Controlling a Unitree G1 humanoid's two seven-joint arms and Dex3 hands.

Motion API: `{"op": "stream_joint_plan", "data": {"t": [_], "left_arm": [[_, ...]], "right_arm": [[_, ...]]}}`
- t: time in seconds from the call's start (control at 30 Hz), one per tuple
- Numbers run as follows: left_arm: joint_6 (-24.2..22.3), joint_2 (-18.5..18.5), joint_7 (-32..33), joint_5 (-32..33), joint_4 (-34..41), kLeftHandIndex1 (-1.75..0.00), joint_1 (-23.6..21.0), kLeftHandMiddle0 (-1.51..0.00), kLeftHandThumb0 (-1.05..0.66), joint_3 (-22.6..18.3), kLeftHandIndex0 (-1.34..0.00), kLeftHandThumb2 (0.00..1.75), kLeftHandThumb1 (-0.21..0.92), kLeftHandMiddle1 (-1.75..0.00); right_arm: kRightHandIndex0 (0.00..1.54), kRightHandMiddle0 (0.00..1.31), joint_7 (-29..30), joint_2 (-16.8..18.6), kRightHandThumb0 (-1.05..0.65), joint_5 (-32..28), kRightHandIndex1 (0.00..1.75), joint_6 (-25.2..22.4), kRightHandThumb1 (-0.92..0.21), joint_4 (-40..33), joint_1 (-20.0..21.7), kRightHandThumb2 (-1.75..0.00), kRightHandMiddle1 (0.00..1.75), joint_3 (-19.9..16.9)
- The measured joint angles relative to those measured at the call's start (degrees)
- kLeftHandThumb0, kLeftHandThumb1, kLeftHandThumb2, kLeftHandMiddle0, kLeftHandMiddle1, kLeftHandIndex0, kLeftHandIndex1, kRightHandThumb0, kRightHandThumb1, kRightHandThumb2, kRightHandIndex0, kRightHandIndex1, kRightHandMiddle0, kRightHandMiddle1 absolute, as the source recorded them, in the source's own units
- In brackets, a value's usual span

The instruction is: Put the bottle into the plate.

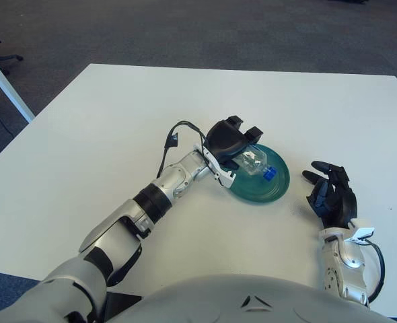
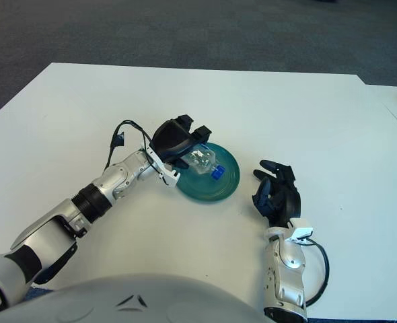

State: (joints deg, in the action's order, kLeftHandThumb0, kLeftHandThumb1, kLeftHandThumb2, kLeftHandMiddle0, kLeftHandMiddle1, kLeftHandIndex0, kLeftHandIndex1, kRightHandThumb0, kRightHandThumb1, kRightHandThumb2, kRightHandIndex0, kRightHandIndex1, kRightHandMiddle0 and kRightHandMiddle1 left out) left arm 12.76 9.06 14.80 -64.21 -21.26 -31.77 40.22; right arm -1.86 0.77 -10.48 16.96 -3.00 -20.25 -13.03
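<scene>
A clear bottle (image 1: pixel 255 163) with a blue cap lies on its side inside the teal plate (image 1: pixel 271 190) near the middle of the white bench (image 1: pixel 104 121), so the placing looks nearly done, with only letting go and pulling away left. The left hand (image 1: pixel 229 145) reaches in from the near left edge, its fingers (image 1: pixel 253 134) curled over the bottle's base end. The right hand (image 1: pixel 332 195) shows just right of the plate, fingers loosely spread and holding nothing.

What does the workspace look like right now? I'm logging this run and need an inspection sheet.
Surface: white table.
Job's things: clear bottle with blue cap lies on its side in the teal plate.
Clutter: nothing seen.
Hands: left hand over the bottle's base at the plate's left rim; grip unclear. Right hand right of the plate, fingers spread, holding nothing.
Cables: black cable at left wrist; another at right forearm.
Surroundings: dark carpet; second table's leg far left.
</scene>
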Motion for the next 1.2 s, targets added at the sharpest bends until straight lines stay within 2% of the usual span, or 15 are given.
{"op": "stream_joint_plan", "data": {"t": [0.17, 0.33, 0.57, 0.6, 0.63, 0.67, 0.7, 0.77, 0.83, 0.87, 0.93, 0.97, 1.03, 1.13, 1.2], "left_arm": [[0.3, 0.0, -0.3, 0.2, -0.3, -1.75, -0.1, -1.18, -0.54, 0.4, -0.74, 1.5, 0.16, -1.75], [0.0, 0.1, -1.8, 0.2, -0.6, -1.75, -0.2, -1.17, -0.5, 0.8, -0.65, 1.38, 0.26, -1.75], [-0.1, 0.2, -4.0, 0.8, -0.7, -1.74, -0.3, -1.06, -0.47, 0.8, -0.56, 1.23, 0.38, -1.75], [-0.1, 0.2, -4.4, 1.0, -0.6, -1.74, -0.3, -0.99, -0.46, 0.8, -0.53, 1.18, 0.42, -1.75], [0.0, 0.3, -4.9, 1.2, -0.4, -1.71, -0.3, -0.89, -0.61, 0.8, -0.43, 0.99, 0.56, -1.75], [0.1, 0.4, -5.8, 1.8, -0.1, -1.7, -0.3, -0.86, -0.67, 0.7, -0.4, 0.89, 0.62, -1.75], [0.1, 0.5, -6.5, 2.2, 0.3, -1.67, -0.3, -0.71, -0.77, 0.7, -0.32, 0.76, 0.73, -1.75], [0.1, 0.8, -8.5, 3.3, 1.3, -1.64, -0.3, -0.54, -0.88, 0.6, -0.24, 0.61, 0.84, -1.75], [0.1, 1.1, -10.2, 3.8, 2.1, -1.59, -0.3, -0.38, -0.96, 0.5, -0.16, 0.64, 0.88, -1.54], [0.0, 1.2, -11.2, 4.1, 2.5, -1.57, -0.3, -0.35, -0.98, 0.5, -0.14, 0.65, 0.89, -1.5], [0.0, 1.6, -12.8, 4.5, 3.1, -1.25, -0.3, -0.25, -1.02, 0.5, -0.06, 0.73, 0.91, -0.99], [0.0, 1.8, -13.7, 4.6, 3.4, -1.18, -0.3, -0.25, -1.03, 0.5, -0.04, 0.75, 0.91, -0.87], [-0.3, 2.3, -16.0, 4.7, 4.3, -0.81, -0.2, -0.21, -1.04, 0.6, -0.02, 0.82, 0.92, -0.46], [-1.0, 2.8, -19.4, 4.7, 6.3, -0.46, 0.0, -0.16, -1.05, 0.7, -0.01, 0.88, 0.92, -0.19], [-1.8, 2.9, -20.9, 4.7, 7.7, -0.3, 0.3, -0.12, -1.05, 0.6, 0.0, 0.9, 0.92, -0.11]], "right_arm": [[0.56, 0.25, 0.0, 0.0, -0.58, -0.1, 1.13, 0.2, -0.76, -0.1, -0.3, -0.95, 1.3, 0.0], [0.57, 0.27, 0.0, 0.2, -0.57, -0.1, 1.13, 0.2, -0.75, -0.3, -0.8, -0.96, 1.31, 0.1], [0.57, 0.25, 0.1, 0.3, -0.57, -0.1, 1.13, 0.2, -0.75, -0.6, -1.0, -0.97, 1.31, 0.1], [0.57, 0.25, 0.1, 0.3, -0.57, -0.1, 1.14, 0.2, -0.75, -0.6, -1.0, -0.97, 1.31, 0.1], [0.57, 0.25, 0.1, 0.3, -0.57, -0.1, 1.14, 0.2, -0.75, -0.6, -1.0, -0.97, 1.31, 0.1], [0.57, 0.25, 0.1, 0.4, -0.57, -0.1, 1.14, 0.2, -0.75, -0.7, -1.0, -0.97, 1.31, 0.1], [0.58, 0.25, 0.1, 0.4, -0.57, -0.1, 1.14, 0.2, -0.75, -0.7, -1.0, -0.97, 1.31, 0.1], [0.58, 0.24, 0.2, 0.5, -0.57, -0.1, 1.14, 0.1, -0.76, -0.9, -1.0, -0.96, 1.31, 0.1], [0.58, 0.24, 0.2, 0.5, -0.57, -0.1, 1.14, -0.1, -0.76, -1.0, -1.0, -0.96, 1.31, 0.0], [0.58, 0.24, 0.3, 0.5, -0.57, -0.1, 1.14, -0.2, -0.76, -1.1, -1.0, -0.96, 1.31, 0.1], [0.57, 0.24, 0.4, 0.6, -0.57, -0.1, 1.13, -0.4, -0.77, -1.3, -1.1, -0.95, 1.31, 0.1], [0.57, 0.24, 0.5, 0.6, -0.57, -0.1, 1.13, -0.5, -0.77, -1.3, -1.1, -0.95, 1.31, 0.0], [0.56, 0.24, 0.7, 0.7, -0.57, -0.1, 1.12, -0.5, -0.77, -1.4, -1.1, -0.95, 1.3, 0.0], [0.55, 0.24, 0.7, 0.7, -0.58, -0.1, 1.11, -0.4, -0.77, -1.4, -1.0, -0.94, 1.31, 0.0], [0.55, 0.25, 0.6, 0.8, -0.59, -0.1, 1.11, -0.2, -0.78, -1.3, -1.0, -0.93, 1.31, 0.1]]}}
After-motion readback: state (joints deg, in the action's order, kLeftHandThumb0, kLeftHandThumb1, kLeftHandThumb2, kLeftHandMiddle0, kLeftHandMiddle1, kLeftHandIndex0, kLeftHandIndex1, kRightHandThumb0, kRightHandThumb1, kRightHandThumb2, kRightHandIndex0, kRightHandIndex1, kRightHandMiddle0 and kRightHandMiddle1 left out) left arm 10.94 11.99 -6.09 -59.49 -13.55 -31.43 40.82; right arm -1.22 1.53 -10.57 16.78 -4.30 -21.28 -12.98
